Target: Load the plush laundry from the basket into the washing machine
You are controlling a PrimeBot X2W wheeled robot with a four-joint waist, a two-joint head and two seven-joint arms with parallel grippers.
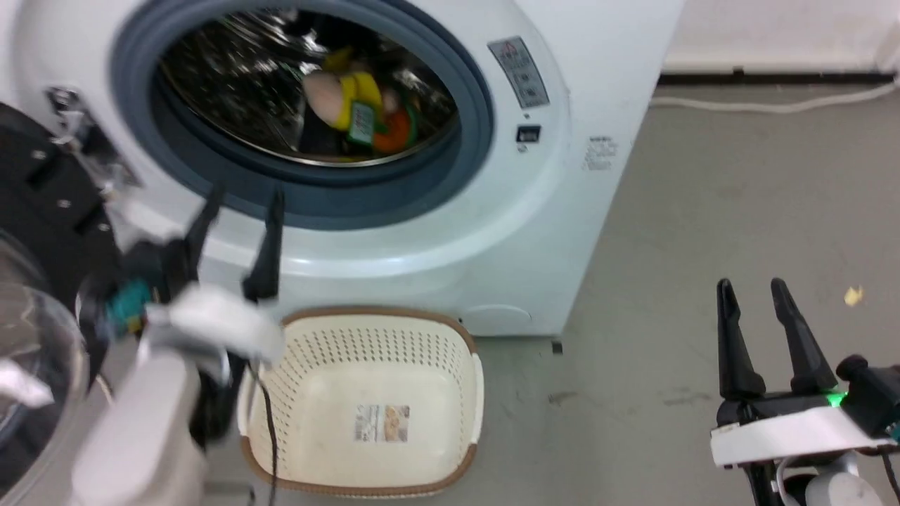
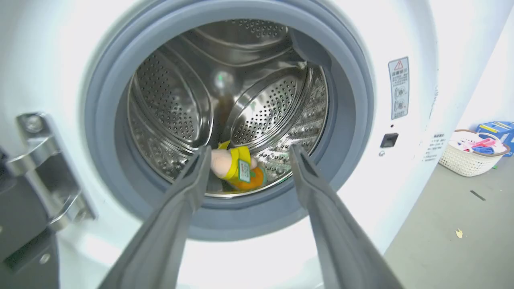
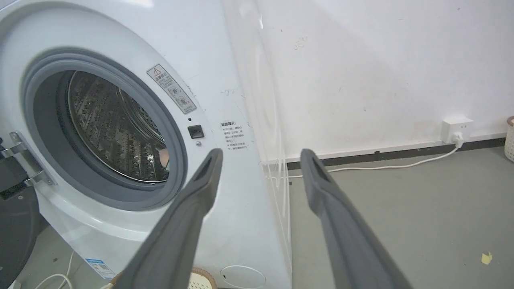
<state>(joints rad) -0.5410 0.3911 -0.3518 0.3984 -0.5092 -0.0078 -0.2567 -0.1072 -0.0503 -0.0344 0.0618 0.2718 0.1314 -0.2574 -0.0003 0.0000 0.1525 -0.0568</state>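
The plush laundry [image 1: 358, 112] lies on the floor of the steel drum inside the white washing machine [image 1: 492, 232], pink doll to the left and orange hamburger to the right. The left wrist view looks straight at the plush laundry [image 2: 239, 170] through the grey ring. My left gripper [image 1: 245, 193] hangs open and empty just outside the lower rim of the opening, above the basket's left side. The cream basket [image 1: 316, 422] stands on the floor before the washer, holding nothing but its paper label. My right gripper [image 1: 752, 284] is open at the lower right, over bare floor.
The black round door [image 1: 42, 211] stands swung open at the far left, its clear dome low beside my left forearm. A white cable [image 1: 773, 105] runs along the wall base. A second white basket [image 2: 472, 154] with coloured items sits on the floor beyond the washer.
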